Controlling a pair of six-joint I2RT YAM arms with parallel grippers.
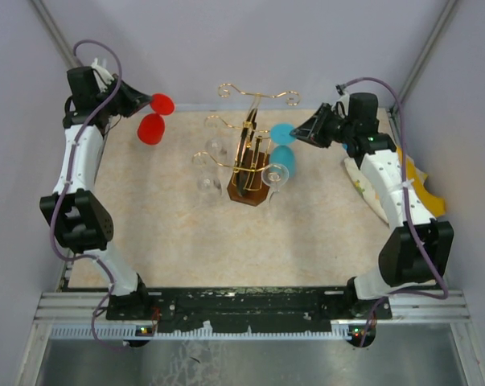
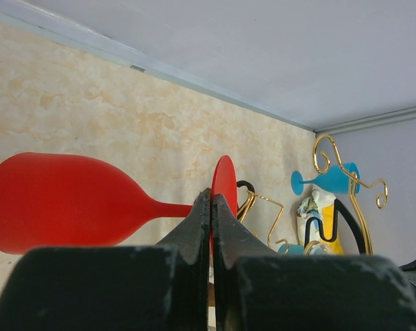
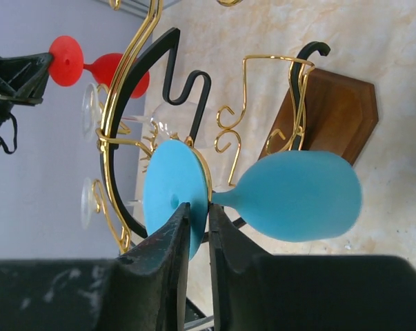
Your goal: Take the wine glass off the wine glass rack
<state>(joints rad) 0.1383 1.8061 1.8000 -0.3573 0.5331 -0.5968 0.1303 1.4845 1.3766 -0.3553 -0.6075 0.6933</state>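
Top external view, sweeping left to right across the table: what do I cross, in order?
red wine glass → clear glass → wooden base of the wine glass rack → blue wine glass. I left out both grippers and the clear glass next to the base because they overlap these.

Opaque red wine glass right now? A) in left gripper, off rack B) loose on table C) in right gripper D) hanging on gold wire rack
A: the left gripper is shut on the round foot of the opaque red wine glass, well left of the gold wire rack.
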